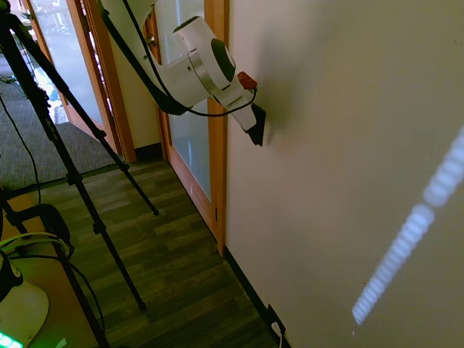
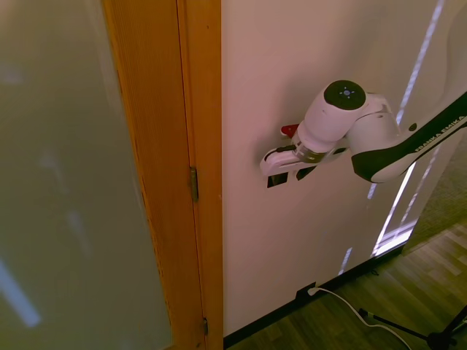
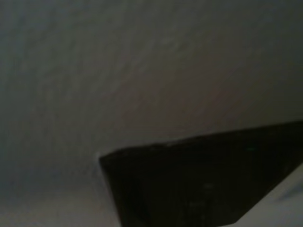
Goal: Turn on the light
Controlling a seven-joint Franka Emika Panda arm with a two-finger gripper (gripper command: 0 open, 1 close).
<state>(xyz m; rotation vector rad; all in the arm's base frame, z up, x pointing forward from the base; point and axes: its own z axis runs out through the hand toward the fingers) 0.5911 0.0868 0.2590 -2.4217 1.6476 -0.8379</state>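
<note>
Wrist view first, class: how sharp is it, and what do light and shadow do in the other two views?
Wrist view: dim and blurred, with a soft-edged black switch plate against grey wall. First exterior view: a bright dotted streak crosses the wall, and the gripper casts a soft shadow beside it. Second exterior view: pale light bands run down the wall, and the frosted door glass looks hazy.

Carrier is the wall (image 1: pixel 348 145), cream, plain. Fixed on it: switch (image 2: pixel 277 179), a small black upright plate, right of the wooden door frame (image 2: pixel 201 146) at roughly the height of the frame's middle hinge. Pincer (image 1: pixel 257 134) is pressed to the wall at the switch. Low on the wall, at the dark baseboard (image 1: pixel 246 279) right of the frame: black outlet plate (image 2: pixel 302 295) with a white plug. Floor (image 1: pixel 167 268) below is dark wood plank.
</note>
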